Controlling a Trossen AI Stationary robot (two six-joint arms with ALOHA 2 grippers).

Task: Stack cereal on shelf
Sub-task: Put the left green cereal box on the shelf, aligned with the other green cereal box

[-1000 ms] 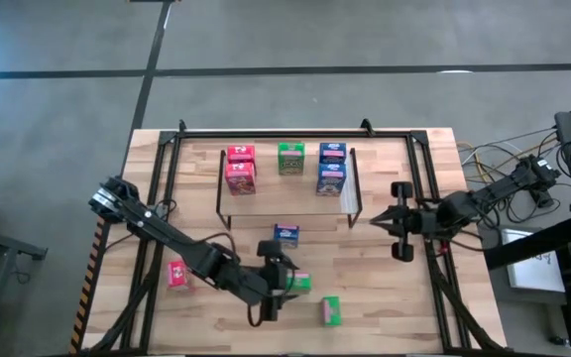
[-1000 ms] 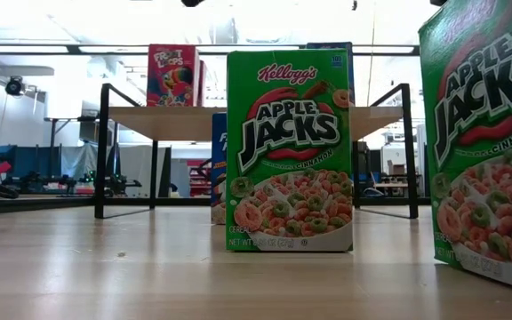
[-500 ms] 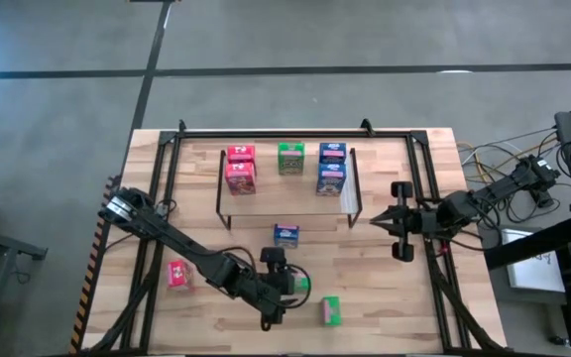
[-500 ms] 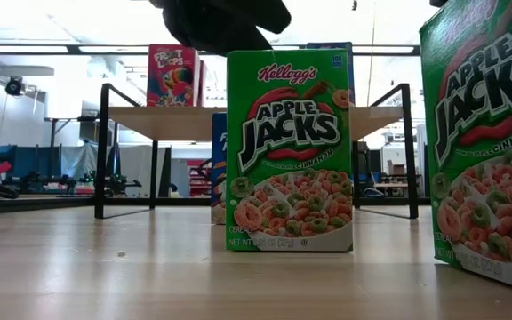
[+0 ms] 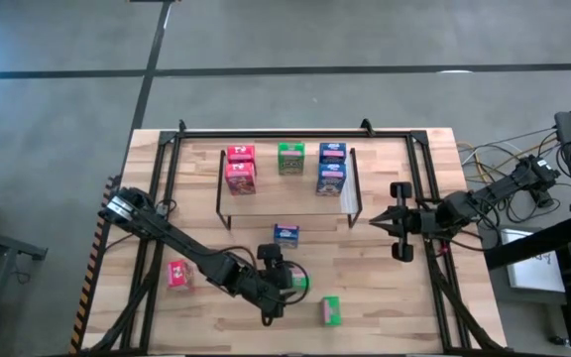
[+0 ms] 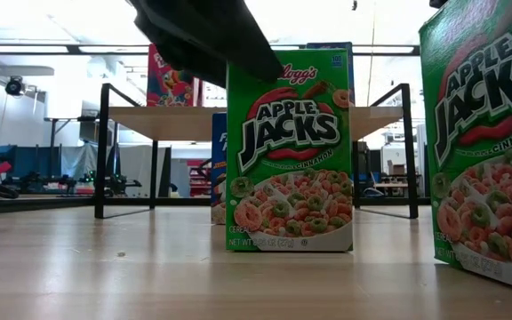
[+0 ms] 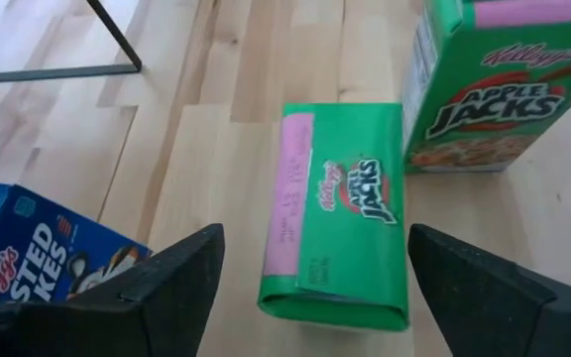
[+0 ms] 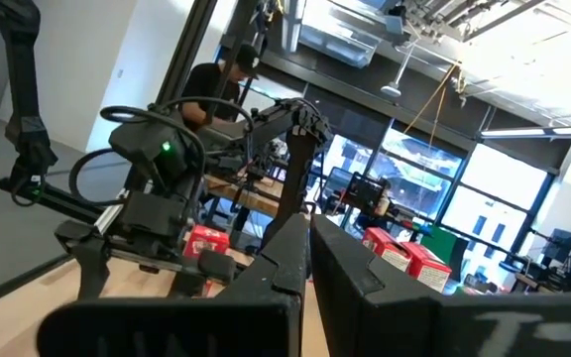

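A green cereal box stands upright on the table in front of the shelf, its front facing the low view. My left gripper hangs over it, open. In the left wrist view the box's top face, with a pink label strip, lies between the two fingers, which stand clear on either side. The low view shows the gripper as a dark mass at the box's upper left corner. My right gripper waits shut at the table's right side.
A second upright green box stands close by toward the near edge. A blue box stands toward the shelf and a red box toward the left. Red, green and blue boxes sit on the shelf.
My left gripper has come down toward the upright green box, entering the low view from above and sinking to the box's top corner. The boxes have stayed where they were.
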